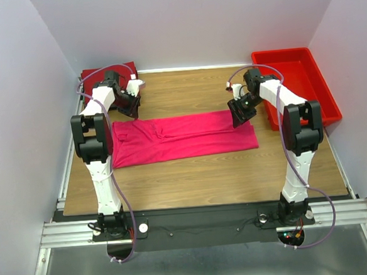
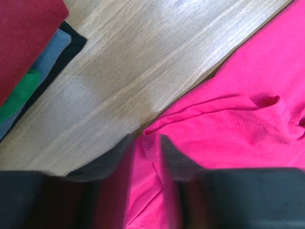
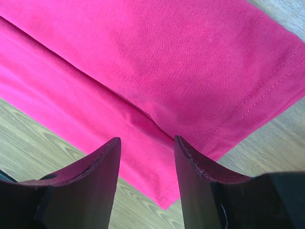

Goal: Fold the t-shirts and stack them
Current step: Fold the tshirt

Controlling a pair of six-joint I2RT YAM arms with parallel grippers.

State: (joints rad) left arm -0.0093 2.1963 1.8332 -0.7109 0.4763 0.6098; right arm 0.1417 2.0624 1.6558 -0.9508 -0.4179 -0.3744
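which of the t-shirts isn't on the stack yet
The bright pink t-shirt, lying stretched out across the middle of the table. The others, dark red on top, sit in a folded pile at the far left corner.

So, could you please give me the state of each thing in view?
pink t-shirt: lying flat, partly folded lengthwise.
folded t-shirts: stacked, dark red on top.
red bin: upright, nothing visible inside.
left gripper: nearly closed, astride the shirt's edge.
right gripper: open, above the shirt's hem.

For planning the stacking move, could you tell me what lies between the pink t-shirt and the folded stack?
Only bare wooden table separates the folded stack and the pink t-shirt, per the left wrist view.
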